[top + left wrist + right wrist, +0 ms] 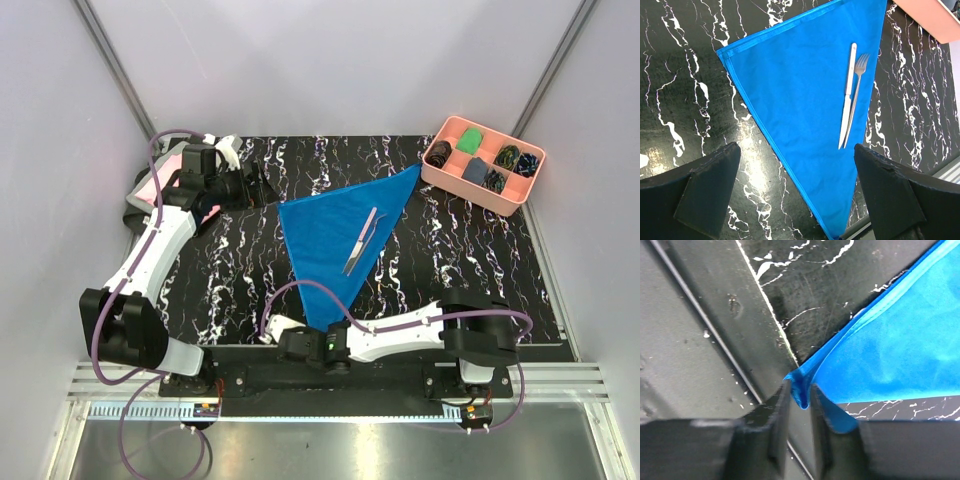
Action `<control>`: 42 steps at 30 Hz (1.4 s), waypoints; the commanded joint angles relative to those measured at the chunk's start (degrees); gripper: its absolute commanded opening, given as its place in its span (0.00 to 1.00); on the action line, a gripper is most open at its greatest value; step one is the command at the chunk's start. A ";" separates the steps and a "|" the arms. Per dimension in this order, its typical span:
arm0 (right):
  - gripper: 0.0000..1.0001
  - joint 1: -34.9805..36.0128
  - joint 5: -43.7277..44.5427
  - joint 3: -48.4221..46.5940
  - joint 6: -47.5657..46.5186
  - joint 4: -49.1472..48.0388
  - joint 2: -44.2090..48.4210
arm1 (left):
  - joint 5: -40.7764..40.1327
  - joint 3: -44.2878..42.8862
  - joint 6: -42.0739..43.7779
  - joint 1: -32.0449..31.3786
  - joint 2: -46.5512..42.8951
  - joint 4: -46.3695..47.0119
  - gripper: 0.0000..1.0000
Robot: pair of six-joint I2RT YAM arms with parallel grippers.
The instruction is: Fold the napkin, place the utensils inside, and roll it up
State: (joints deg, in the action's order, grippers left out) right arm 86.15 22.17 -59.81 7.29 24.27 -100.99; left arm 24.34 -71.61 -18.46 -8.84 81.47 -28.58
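Starting the roll, judging by layout: the napkin (pixel 335 240) lies folded to a triangle on the marbled table (pixel 220 290), its near tip at the table's near edge. The fork (pixel 856 95) and knife (pixel 847 95) lie side by side on it, toward its right edge. The right gripper (pixel 801 390) has its fingers pinched on that near tip, cloth bunched between them. The left gripper (pixel 800 195) hangs over the left rear with its jaws wide apart, holding nothing. The next move likely calls for carrying the tip low over the cutlery without shifting it. How many layers are pinched cannot be told. The top view hides the right fingertips, and the pink tray (pixel 468 188) is cut off in the left wrist view.
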 commanded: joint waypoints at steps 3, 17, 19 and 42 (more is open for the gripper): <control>0.10 -0.19 4.10 -1.27 -0.26 0.25 0.35 | 2.29 -0.90 -0.44 0.14 -2.37 3.00 0.99; 0.00 -3.35 6.39 -0.66 1.50 0.78 6.33 | 2.91 -0.63 -1.05 0.14 -3.34 3.53 0.99; 0.00 -5.10 6.13 -0.40 2.11 0.78 8.35 | 2.91 -0.54 -1.05 0.14 -3.34 3.79 0.99; 0.00 -32.96 -3.71 4.53 -1.75 -11.44 12.84 | 4.22 -0.46 -1.93 0.23 -2.55 3.97 0.99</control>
State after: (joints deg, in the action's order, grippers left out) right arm 57.43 22.55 -54.19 6.96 17.28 -86.83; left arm 26.44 -71.59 -19.70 -8.84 79.92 -27.27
